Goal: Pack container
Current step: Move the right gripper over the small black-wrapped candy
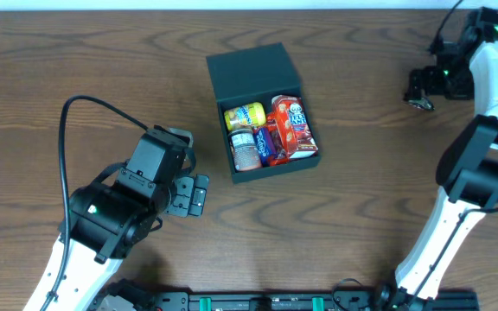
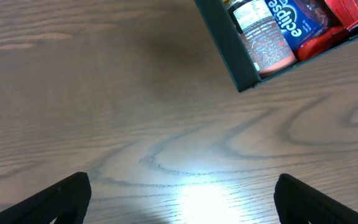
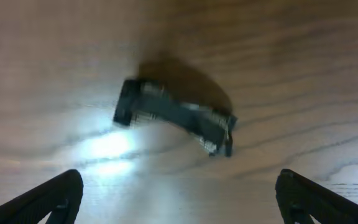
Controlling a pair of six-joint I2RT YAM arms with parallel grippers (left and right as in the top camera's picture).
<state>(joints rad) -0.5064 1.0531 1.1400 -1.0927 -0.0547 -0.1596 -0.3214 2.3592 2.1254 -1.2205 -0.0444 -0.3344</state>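
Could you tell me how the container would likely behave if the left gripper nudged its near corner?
The container looks stiff-walled and sits flat, so it would probably slide or pivot on the smooth wooden table, not tip. Filled with snacks at one end, it is likely weightier there.

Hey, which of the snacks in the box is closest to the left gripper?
The white-labelled jar, in the corner of the container toward the left gripper. The yellow pack sits behind it; the blue pack and red packs lie farther right.

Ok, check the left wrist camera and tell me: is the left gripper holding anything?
No, the left gripper is wide open, with only bare table between its fingers.
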